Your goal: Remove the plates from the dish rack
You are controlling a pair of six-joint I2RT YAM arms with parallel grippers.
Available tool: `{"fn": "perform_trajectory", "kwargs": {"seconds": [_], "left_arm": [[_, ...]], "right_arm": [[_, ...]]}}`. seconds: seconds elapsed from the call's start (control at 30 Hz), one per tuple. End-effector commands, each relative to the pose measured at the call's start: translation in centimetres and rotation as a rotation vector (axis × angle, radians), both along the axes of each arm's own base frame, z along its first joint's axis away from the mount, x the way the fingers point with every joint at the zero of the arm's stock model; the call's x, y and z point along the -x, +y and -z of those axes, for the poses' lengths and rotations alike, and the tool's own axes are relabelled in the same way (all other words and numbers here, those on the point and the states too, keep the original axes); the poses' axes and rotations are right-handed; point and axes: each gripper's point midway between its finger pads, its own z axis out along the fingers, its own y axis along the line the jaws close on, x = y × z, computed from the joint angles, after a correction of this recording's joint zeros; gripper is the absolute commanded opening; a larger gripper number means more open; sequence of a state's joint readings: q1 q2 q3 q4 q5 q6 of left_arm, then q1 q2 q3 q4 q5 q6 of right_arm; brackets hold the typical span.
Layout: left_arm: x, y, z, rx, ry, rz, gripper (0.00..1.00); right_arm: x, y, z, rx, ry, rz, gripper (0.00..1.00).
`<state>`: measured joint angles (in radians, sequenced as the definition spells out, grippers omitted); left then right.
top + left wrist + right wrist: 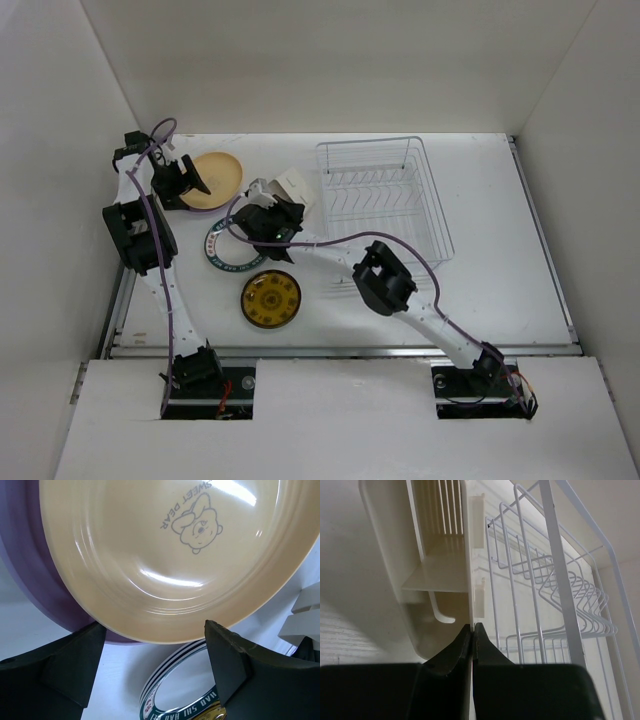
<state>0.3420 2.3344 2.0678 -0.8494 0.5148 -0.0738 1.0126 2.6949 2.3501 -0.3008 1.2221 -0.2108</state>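
we see the left gripper [154, 650] with its fingers [75, 665] spread wide, one on each side of the near rim of the tan plate [150, 555] and holding nothing. that plate (it has a small bear printed on it) lies on top of the lavender plate [30, 575], at the far left of the table [500, 280]. the teal-rimmed plate [222, 250] lies flat just in front of them, and the amber plate [270, 298] sits nearer the arm bases, apart from the others.

the right gripper [472, 630] has its fingers pressed together. their tips are right at the lower edge of the cream utensil cup [435, 580], and we cannot tell whether they pinch its thin wall. the dish rack [385, 195] stands just beside the cup, to the right of all the plates.
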Motion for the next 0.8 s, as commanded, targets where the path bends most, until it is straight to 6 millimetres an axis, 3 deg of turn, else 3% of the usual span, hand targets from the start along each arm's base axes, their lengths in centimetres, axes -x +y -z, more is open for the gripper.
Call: {"fn": "perform_trajectory", "kwargs": {"seconds": [0.0, 0.3, 0.37, 0.43, 0.57, 0.6, 0.67, 0.73, 0.77], "left_arm": [[0.2, -0.2, -4.5, -0.026, -0.075, 0.024, 0.78], [0.6, -0.5, -5.7, -0.021, -0.086, 0.027, 0.78], [0.7, -0.5, -5.9, -0.021, -0.086, 0.027, 0.78], [0.9, -0.7, -6.4, -0.013, -0.091, 0.03, 0.78], [1.7, -1.0, -6.5, -0.005, -0.069, 0.03, 0.78], [1.7, -1.0, -7.0, -0.014, -0.083, 0.039, 0.78], [2.0, -1.1, -7.4, -0.019, -0.085, 0.049, 0.78], [2.5, -1.0, -7.5, -0.025, -0.073, 0.045, 0.78], [2.8, -1.1, -7.1, -0.023, -0.06, 0.054, 0.78]], "right_arm": [[-0.5, 0.8, -4.5, -0.107, -0.072, -0.002, 0.0], [0.5, 0.2, -13.5, -0.249, -0.153, 0.003, 0.0], [0.7, 0.9, -14.3, -0.325, -0.136, -0.037, 0.0], [1.2, 1.5, -16.4, -0.435, -0.11, -0.077, 0.0], [3.1, 1.7, -16.4, -0.576, 0.048, -0.125, 0.0], [3.7, 2.3, -15.4, -0.625, 0.132, -0.16, 0.0], [4.4, 1.5, -16.4, -0.757, 0.196, -0.146, 0.0], [5.4, 1.5, -15.3, -0.822, 0.304, -0.164, 0.0], [6.2, 1.3, -16.4, -0.863, 0.32, -0.17, 0.0]]}}
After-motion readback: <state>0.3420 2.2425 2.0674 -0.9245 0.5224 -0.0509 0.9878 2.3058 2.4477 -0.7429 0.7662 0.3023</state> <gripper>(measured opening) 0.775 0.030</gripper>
